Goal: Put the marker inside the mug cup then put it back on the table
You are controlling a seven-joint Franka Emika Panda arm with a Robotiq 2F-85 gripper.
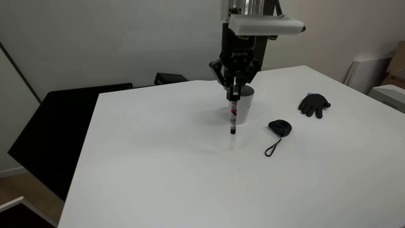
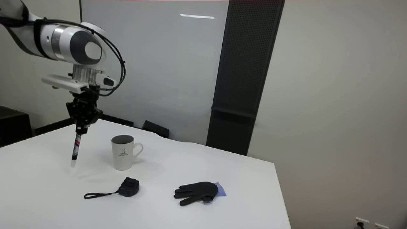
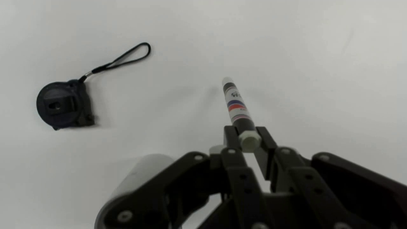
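1. The end effector point(image 3: 249, 138) is pinching the marker point(image 3: 237, 103); its jaws are standing nearly together, parted only by the marker's thickness.
2. The marker is hanging lengthwise below the fingertips. The grip is falling on the dark band near its upper end, and a pale butt is protruding above the fingertips.
3. The marker is pointing down at the worktop point(image 2: 248, 197), away from the edges in view, and is leaning slightly in an exterior view. Whether its pale lower tip is touching the surface cannot be told.
4. The mug cup point(image 2: 122, 160) is standing upright on the worktop beside the marker, with a gap between them, its handle facing away.
5. The mug cup is standing nearer the worktop's far edge than the tape measure point(image 3: 62, 105); a black glove point(image 2: 198, 190) is lying nearest the far right corner.
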